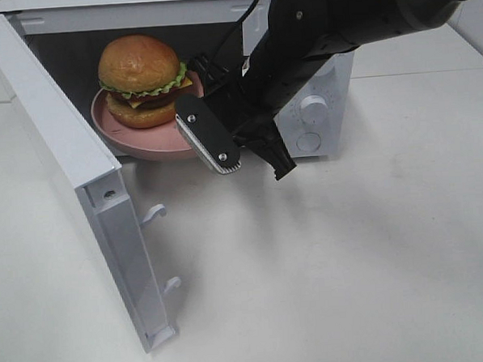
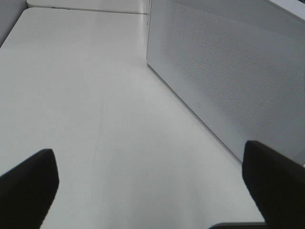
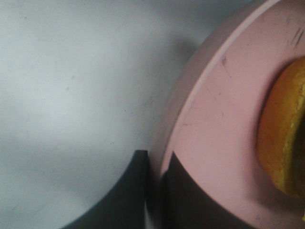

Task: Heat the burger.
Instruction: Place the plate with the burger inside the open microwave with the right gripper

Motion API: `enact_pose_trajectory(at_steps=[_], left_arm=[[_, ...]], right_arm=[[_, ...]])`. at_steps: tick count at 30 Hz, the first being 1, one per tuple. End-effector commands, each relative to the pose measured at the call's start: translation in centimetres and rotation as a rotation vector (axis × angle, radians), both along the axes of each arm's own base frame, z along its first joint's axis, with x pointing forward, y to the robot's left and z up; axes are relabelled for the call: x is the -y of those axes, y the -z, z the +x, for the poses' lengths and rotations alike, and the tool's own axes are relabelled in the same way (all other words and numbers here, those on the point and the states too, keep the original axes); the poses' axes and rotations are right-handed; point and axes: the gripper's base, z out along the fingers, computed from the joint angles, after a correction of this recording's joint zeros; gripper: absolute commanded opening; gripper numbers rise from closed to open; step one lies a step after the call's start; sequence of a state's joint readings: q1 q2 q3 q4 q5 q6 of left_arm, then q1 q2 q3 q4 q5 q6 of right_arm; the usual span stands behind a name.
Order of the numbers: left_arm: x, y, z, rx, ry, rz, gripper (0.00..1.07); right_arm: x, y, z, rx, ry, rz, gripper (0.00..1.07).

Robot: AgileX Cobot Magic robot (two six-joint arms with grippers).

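With your right gripper (image 3: 155,162) pinched narrow on the rim of the pink plate (image 3: 214,119), which carries the burger (image 1: 143,81) in the mouth of the microwave (image 1: 319,112), push the plate level and slowly deeper, so nothing slides, while the left gripper (image 2: 150,179) hangs wide open.

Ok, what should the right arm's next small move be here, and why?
Probably slide the pink plate a little deeper into the microwave before letting go. The right tool is shut on the plate's rim, the burger sits on it, and the plate's near edge looks to be right at the open cavity's mouth.
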State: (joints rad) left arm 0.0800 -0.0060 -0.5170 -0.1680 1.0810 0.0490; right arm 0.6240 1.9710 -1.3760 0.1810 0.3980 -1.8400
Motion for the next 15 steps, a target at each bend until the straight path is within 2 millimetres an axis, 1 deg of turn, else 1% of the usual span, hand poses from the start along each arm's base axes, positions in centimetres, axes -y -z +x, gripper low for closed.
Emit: enact_pose_trajectory(at_steps=[1,7,9,11,14,15], left_arm=[[0.0,0.0,-0.2,0.028,0.007,-0.001,1.0],[0.0,0.0,-0.2,0.028,0.007,-0.001,1.0],[0.0,0.0,-0.2,0.028,0.007,-0.001,1.0],[0.0,0.0,-0.2,0.028,0.007,-0.001,1.0],[0.0,0.0,-0.2,0.028,0.007,-0.001,1.0],[0.0,0.0,-0.2,0.028,0.007,-0.001,1.0]], right_arm=[[-0.4,-1.4,1.0,0.061,0.007,0.038,0.0],[-1.4,-1.1,2.3,0.063,0.003,0.038,0.0],[-1.5,-1.1,2.5,0.059,0.007,0.039,0.0],[-2.0,-0.8,3.1,0.046,0.015,0.04,0.0],[-2.1,-0.7,3.3,0.044,0.015,0.04,0.0],[-2.4,-0.6,3.6,0.048,0.016,0.042,0.0]])
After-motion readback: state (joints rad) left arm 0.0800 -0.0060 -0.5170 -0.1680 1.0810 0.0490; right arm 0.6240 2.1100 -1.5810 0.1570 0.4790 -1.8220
